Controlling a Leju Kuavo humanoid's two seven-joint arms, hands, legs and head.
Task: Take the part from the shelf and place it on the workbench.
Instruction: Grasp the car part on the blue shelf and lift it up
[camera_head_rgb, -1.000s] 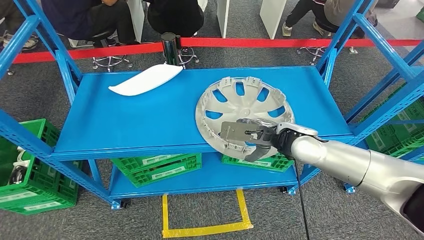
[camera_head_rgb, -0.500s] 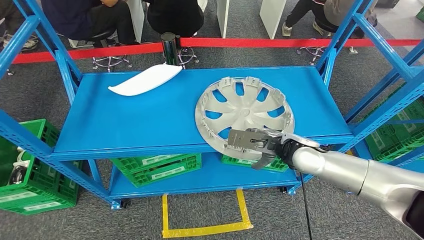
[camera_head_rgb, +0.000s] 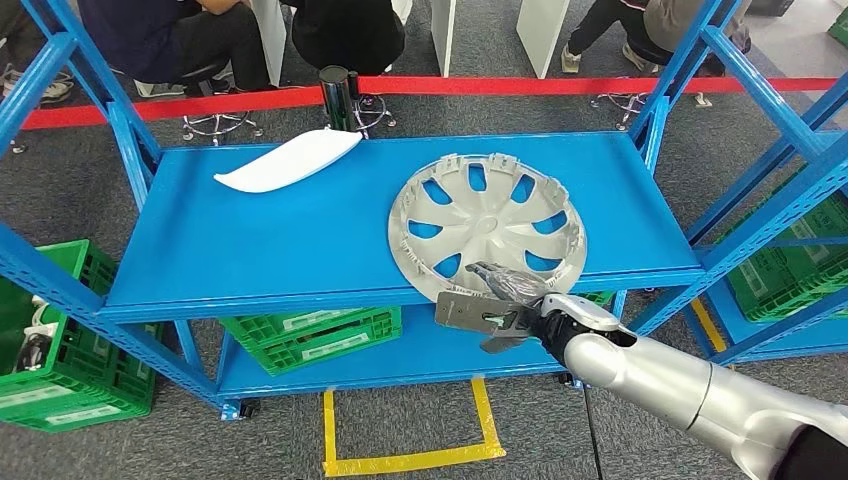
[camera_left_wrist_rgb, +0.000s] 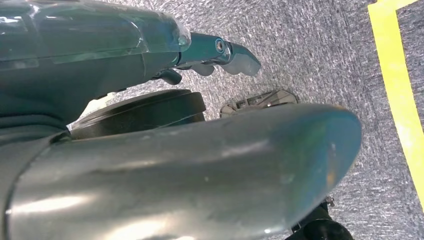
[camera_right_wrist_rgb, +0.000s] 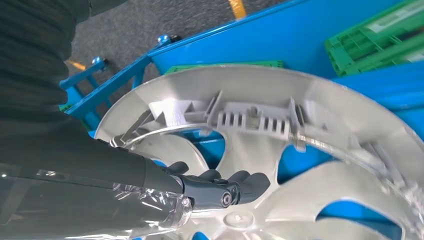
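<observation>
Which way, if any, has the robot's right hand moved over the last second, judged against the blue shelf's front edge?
Yes. The right hand has drawn back toward the robot: it lay over the wheel cover above the shelf, and now sits at the cover's near rim, past the front edge.

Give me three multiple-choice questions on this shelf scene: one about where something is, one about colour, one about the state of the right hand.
1. Where does the white curved part lie?
A. back left of the shelf
B. in a green crate
C. on the floor

2. What colour is the shelf?
A. red
B. blue
C. grey

3. What is the right hand doing?
A. hanging apart from everything
B. holding the white part
C. held open at the near rim of the hubcap

Answers: 1 A, the head view shows it near the far left corner of the shelf. 2 B, deck and frame are blue. 3 C, the right wrist view shows the fingers open over the hubcap's rim.
</observation>
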